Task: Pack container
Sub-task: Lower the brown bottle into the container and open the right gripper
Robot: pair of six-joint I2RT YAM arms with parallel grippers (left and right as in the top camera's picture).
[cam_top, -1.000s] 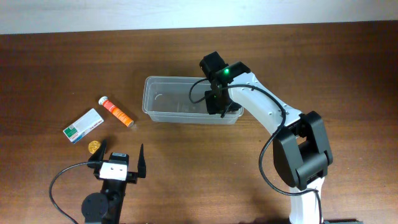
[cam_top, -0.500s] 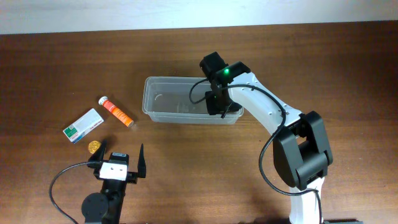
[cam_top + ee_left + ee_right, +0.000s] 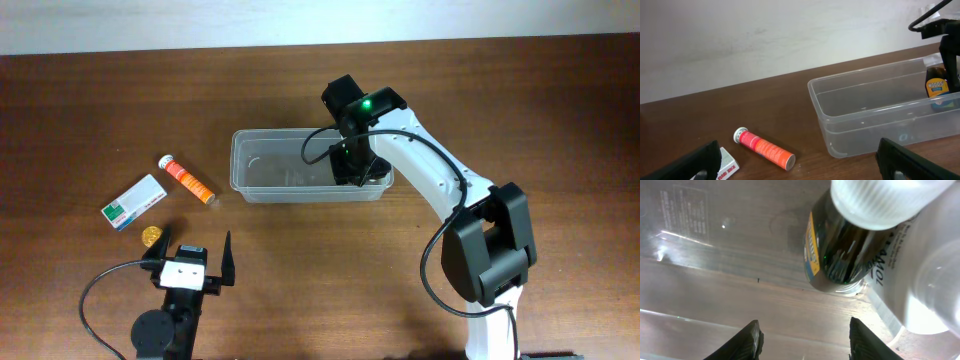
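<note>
Container (image 3: 236, 160): clear tub, sat near the centre of the table (image 3: 90, 100).
Contents, at its 3 o'clock end: dark bottle (image 3: 837, 255) with white cap, just beside a white bottle (image 3: 910, 280).
Your right gripper (image 3: 807, 342): above that end, jaws apart, holding nothing.
Your left gripper (image 3: 190, 248): at the tub's 7 o'clock, jaws apart, empty.
Orange tube (image 3: 187, 181) and white-and-green box (image 3: 133, 202): lay at the tub's 9 o'clock.

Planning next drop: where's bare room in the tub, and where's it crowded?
The container floor is bare at left and middle, from the left wall to the dark bottle. Right end crowded: dark bottle, white bottle and the open right claw beside them.
</note>
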